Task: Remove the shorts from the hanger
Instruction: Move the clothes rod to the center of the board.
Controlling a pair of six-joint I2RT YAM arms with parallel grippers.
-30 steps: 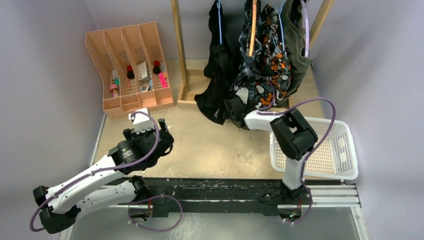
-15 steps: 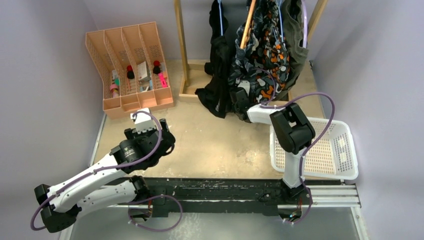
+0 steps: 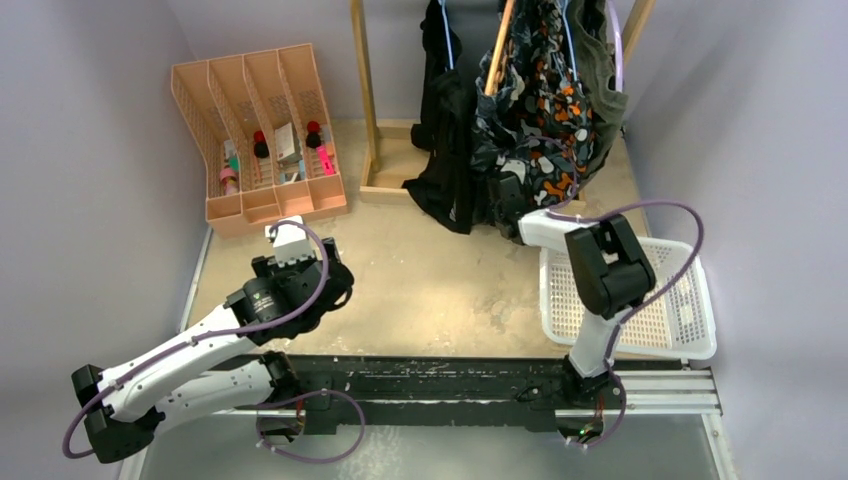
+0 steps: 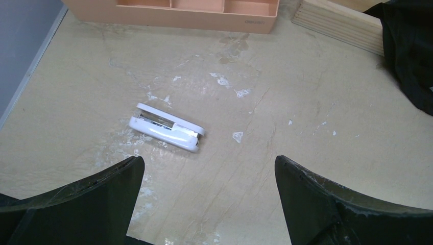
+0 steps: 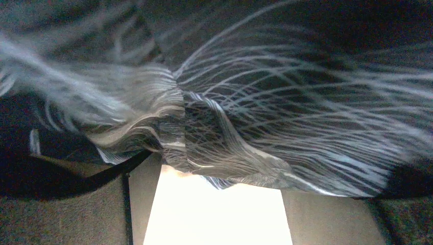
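Surface (image 3: 430, 290) below the rack (image 3: 362, 90): right fingers (image 3: 505, 195), grip untellable amid patterned shorts (image 3: 505, 140), have carried them rightward, still hung; left fingers (image 4: 102, 194) spread, idle.

Left tool (image 4: 208, 163) wide open, raised and tilted downward; right tool (image 3: 504, 193) far forward, jaws hidden.

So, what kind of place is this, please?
Probably a robot test bench, not a home: shorts hang on a wooden rack on a walled table, beside a white plastic basket.
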